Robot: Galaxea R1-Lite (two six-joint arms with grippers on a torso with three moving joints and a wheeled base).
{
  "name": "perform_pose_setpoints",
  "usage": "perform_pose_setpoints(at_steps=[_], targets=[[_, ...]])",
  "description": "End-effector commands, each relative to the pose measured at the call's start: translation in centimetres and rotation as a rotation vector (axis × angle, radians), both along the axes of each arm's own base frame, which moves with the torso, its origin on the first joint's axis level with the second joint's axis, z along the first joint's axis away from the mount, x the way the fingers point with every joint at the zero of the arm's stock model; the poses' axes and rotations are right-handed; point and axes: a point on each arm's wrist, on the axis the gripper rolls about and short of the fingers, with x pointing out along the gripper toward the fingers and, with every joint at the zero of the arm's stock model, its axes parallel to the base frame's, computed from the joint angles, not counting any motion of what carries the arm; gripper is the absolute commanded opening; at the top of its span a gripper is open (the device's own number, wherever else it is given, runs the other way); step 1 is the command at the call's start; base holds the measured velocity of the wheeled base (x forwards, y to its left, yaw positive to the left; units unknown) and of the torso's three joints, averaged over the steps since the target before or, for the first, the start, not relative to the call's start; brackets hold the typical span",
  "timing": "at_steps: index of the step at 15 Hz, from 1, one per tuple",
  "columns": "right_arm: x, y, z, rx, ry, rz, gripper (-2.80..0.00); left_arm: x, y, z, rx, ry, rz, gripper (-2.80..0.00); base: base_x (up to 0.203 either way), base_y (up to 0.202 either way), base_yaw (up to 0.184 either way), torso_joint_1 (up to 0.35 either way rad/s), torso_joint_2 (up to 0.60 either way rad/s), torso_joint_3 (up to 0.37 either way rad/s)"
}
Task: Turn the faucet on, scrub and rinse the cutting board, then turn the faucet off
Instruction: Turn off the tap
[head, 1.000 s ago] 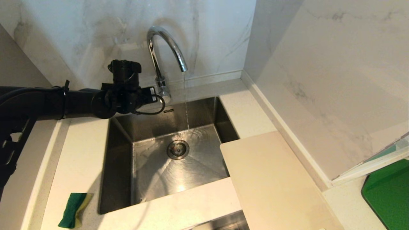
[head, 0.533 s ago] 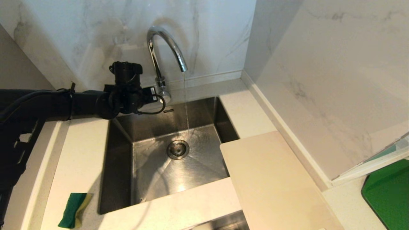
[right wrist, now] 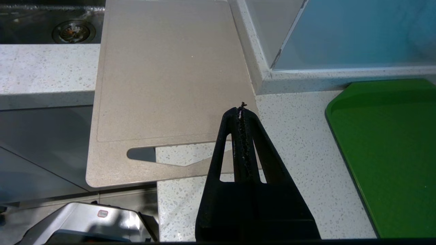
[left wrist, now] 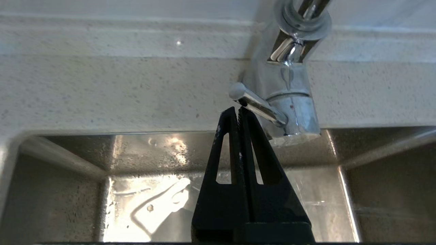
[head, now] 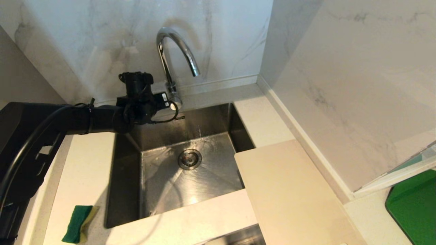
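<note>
Your left gripper point(left wrist: 237, 109) has its jaws clenched on nothing, pressed into a single narrow wedge, and its tip sits right at the small lever point(left wrist: 256, 104) on the side of the faucet point(head: 173, 58); from the wrist view it looks to be touching the lever's underside, though contact is hard to confirm. Pinched jaws make sense here: a lever is nudged, not grasped. No stream shows at the spout, only wet steel and ripples in the sink point(head: 190, 170), so judge the water as off or nearly so. The cutting board point(head: 289, 190) lies flat on the surface to the right of the basin, one corner overhanging it, its slot handle toward the robot. The sponge point(head: 77, 224) rests on the surface at the sink's near left. Your right gripper point(right wrist: 240, 111), jaws likewise clenched empty, hangs parked above the board's handle end, beside the green board point(right wrist: 385, 153).
</note>
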Motion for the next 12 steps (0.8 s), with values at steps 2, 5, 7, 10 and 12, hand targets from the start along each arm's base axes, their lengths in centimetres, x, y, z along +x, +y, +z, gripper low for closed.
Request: perform_pose_setpoints(at_steps=[2,5,7,10,12], targets=[[0.0,0.0,0.0,-0.001,0.002,0.0,-2.8,0.1,0.0,-0.2,0.0,0.001,0.006,-2.8,0.0,0.0,0.0,0.0,0.0,0.0],[0.0,0.0,0.0,-0.001,0.002,0.001,-2.8,0.0,0.1,0.1,-0.002,-0.003,0.013,-2.8,0.0,0.0,0.0,0.0,0.0,0.0],[0.0,0.0,0.0,-0.001,0.002,0.001,-2.8,-0.2,0.2,0.3,-0.001,-0.003,0.051,-2.8,0.0,0.0,0.0,0.0,0.0,0.0],[0.0,0.0,0.0,-0.001,0.002,0.001,-2.8,-1.9,1.1,2.8,-0.007,-0.012,0.108,-2.8,0.0,0.0,0.0,0.0,0.0,0.0],[0.0,0.0,0.0,-0.001,0.002,0.001,-2.8,-3.9,2.7,4.3,-0.001,0.007,0.126,-2.8,0.0,0.0,0.0,0.0,0.0,0.0]])
